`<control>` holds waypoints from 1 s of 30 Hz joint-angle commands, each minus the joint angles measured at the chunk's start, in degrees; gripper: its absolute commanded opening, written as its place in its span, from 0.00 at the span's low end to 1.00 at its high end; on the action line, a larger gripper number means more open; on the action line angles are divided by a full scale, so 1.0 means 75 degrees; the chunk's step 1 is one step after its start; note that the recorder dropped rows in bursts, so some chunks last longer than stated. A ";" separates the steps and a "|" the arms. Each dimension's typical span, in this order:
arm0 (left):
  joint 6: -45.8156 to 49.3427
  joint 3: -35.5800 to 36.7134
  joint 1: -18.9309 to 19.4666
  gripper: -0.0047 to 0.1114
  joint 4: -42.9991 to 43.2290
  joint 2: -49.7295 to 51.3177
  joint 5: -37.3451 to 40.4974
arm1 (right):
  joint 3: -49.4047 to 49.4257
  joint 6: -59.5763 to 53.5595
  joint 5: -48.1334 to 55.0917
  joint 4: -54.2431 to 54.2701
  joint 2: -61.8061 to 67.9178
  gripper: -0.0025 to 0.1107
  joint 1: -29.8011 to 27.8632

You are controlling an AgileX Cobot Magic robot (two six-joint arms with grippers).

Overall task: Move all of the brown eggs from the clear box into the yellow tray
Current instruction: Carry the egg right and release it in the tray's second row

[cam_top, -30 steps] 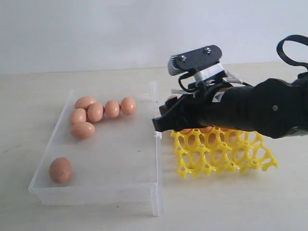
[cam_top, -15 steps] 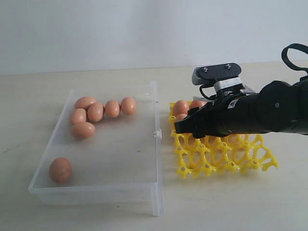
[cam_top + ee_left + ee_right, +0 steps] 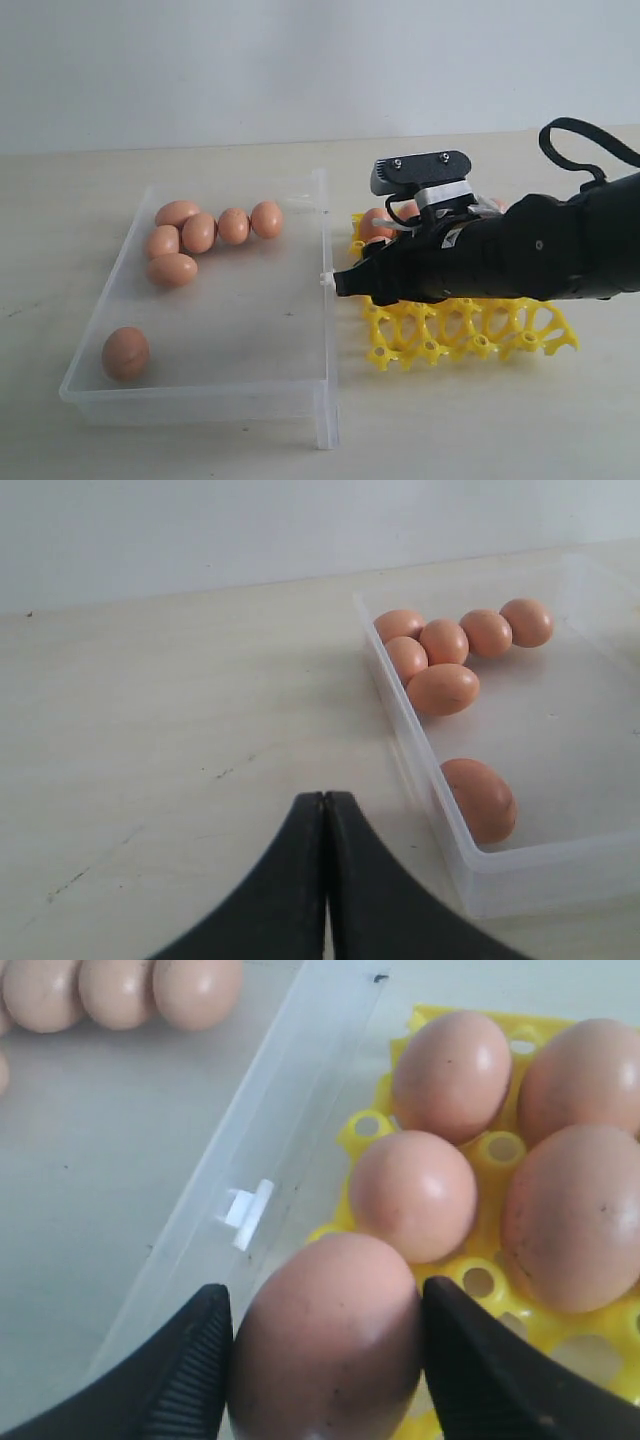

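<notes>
Pale tabletop (image 3: 180, 455) before a blank white wall.

Left of frame: the clear box (image 3: 250, 320) holds seven brown eggs (image 3: 199, 232), six clustered at its upper left and a lone egg (image 3: 126, 353) at lower left. The count matches a second ago.

The left gripper (image 3: 324, 805), fingers pressed together and empty, hangs over bare table beside the box.

Centre: the right gripper (image 3: 345, 283) is by the box's right wall, over the tray's left edge. It has since dropped lower, level with the clasp (image 3: 325, 279). Its fingers are spread wide around a carried egg (image 3: 325, 1340).

Right of frame: the yellow tray (image 3: 470, 340) already seats at least four eggs. Whether the carried egg rests in a cup cannot be told.

Judged state: this delivery awaits release, and seven eggs remain.
</notes>
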 commanded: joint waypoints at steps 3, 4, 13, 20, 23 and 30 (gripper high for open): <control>0.0003 -0.0031 -0.0033 0.04 -0.0022 -0.0043 -0.0074 | -0.0038 0.0123 -0.0463 -0.0129 0.0180 0.02 -0.0029; 0.0003 -0.0031 -0.0033 0.04 -0.0022 -0.0043 -0.0074 | -0.0038 0.0165 -0.0495 -0.0146 0.0185 0.02 -0.0046; 0.0003 -0.0031 -0.0033 0.04 -0.0022 -0.0043 -0.0074 | -0.0038 0.0671 -0.0472 -0.0406 0.0185 0.02 -0.0333; 0.0003 -0.0031 -0.0033 0.04 -0.0022 -0.0043 -0.0074 | -0.0038 0.0657 -0.0325 -0.0423 0.0185 0.02 -0.0333; 0.0003 -0.0031 -0.0033 0.04 -0.0022 -0.0043 -0.0074 | -0.0038 0.0657 -0.0229 -0.0469 0.0269 0.02 -0.0333; 0.0003 -0.0031 -0.0033 0.04 -0.0022 -0.0043 -0.0074 | -0.0038 0.0657 -0.0360 -0.0511 0.0321 0.02 -0.0333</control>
